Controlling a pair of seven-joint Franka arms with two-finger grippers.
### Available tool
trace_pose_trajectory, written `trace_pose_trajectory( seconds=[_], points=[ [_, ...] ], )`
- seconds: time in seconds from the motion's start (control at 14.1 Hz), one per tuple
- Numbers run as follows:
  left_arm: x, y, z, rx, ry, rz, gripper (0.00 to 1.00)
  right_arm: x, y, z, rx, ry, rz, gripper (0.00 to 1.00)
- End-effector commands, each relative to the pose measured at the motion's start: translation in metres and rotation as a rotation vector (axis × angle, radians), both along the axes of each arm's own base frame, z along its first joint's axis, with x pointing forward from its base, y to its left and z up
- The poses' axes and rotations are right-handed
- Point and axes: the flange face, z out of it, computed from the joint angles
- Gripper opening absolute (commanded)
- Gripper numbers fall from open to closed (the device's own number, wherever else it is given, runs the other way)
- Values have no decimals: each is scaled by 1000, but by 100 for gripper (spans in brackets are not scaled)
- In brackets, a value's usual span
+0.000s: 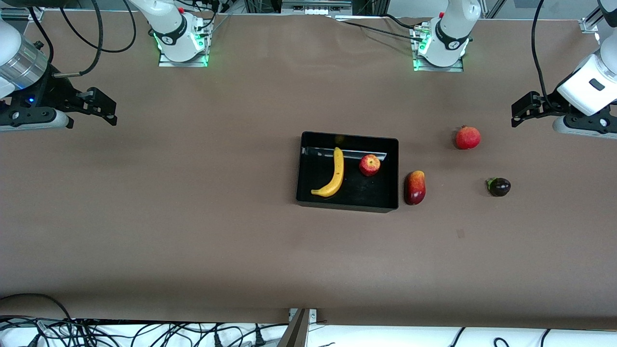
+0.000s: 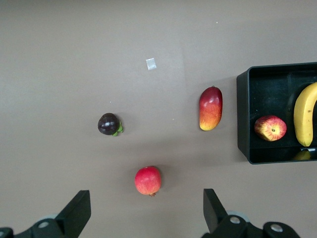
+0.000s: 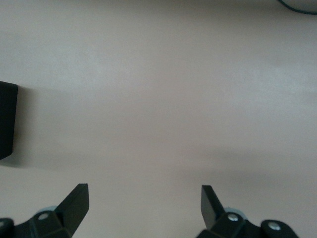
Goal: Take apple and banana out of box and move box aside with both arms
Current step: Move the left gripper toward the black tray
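The black box (image 1: 347, 205) sits in the middle of the table. The yellow banana (image 1: 334, 174) and the small red apple (image 1: 369, 165) lie inside it, apart from each other. The left wrist view shows the box (image 2: 241, 119) with the apple (image 2: 270, 128) and banana (image 2: 304, 113) in it. My left gripper (image 1: 519, 112) is open and empty in the air at the left arm's end of the table; in its wrist view (image 2: 147, 210) the jaws stand wide apart. My right gripper (image 1: 105, 107) is open and empty at the right arm's end, over bare table (image 3: 144, 206).
A red-and-yellow mango (image 1: 415, 187) lies beside the box toward the left arm's end. A pomegranate (image 1: 467, 137) and a small dark purple fruit (image 1: 499, 186) lie farther toward that end. A corner of the box (image 3: 7, 119) shows in the right wrist view.
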Motion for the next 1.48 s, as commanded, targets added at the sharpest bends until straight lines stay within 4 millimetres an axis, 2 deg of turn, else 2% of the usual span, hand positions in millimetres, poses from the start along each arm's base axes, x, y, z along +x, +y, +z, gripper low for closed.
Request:
trace_pose_trajectory(
  seconds=[0.0, 0.21, 0.35, 0.57, 0.71, 0.85, 0.99, 1.2, 1.41],
  points=[
    [4, -4, 6, 9, 10, -15, 100, -3, 3, 6, 17, 0, -3, 100],
    [4, -5, 6, 8, 13, -16, 100, -2, 4, 7, 24, -8, -1, 100],
    [3, -16, 5, 8, 14, -36, 100, -2, 4, 7, 24, -9, -1, 100],
    [-1, -19, 3, 10, 45, -43, 100, -2, 4, 6, 24, -8, -1, 100],
    [-6, -29, -1, 13, 85, -63, 100, -2, 4, 7, 25, -11, -1, 100],
    [-1, -30, -11, 14, 101, -63, 100, -2, 4, 7, 26, -11, -1, 100],
    [6, -32, -12, 10, 97, -64, 100, -2, 4, 7, 31, -10, -2, 100],
    [14, -40, -27, -21, 123, -62, 100, -1, 4, 7, 31, -12, -2, 100],
    [28, -70, -61, -107, 172, 19, 100, -1, 4, 7, 31, -12, -2, 100]
  ],
)
